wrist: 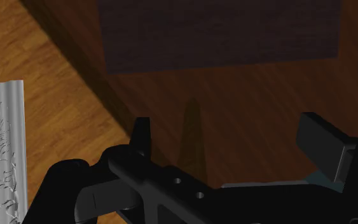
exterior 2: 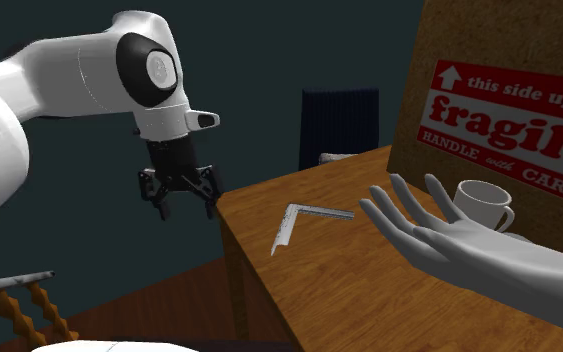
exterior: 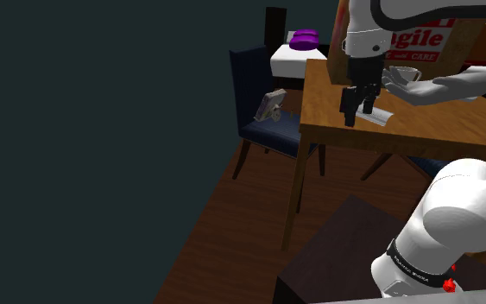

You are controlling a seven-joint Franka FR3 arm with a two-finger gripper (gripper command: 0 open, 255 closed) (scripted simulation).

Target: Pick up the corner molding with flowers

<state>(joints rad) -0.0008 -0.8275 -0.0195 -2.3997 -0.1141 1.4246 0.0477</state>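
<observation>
molding (exterior 2: 283, 230) flat on table (exterior 2: 369, 295), apart from claw (exterior 2: 184, 208); claw open, empty, beyond table edge.

A dark teal wall (exterior: 94, 129) closes the dim room above a dark wooden floor (exterior: 232, 226). A navy chair (exterior: 254, 82) stands at the wooden counter's (exterior: 439, 134) edge toward the shoulder view's left.

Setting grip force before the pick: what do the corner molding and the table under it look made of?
The corner molding looks pale grey and matte, with fine carved relief on its face; plaster or painted wood, I cannot tell which. The table looks like wood: warm brown, visible grain lines, smooth finish.
</observation>
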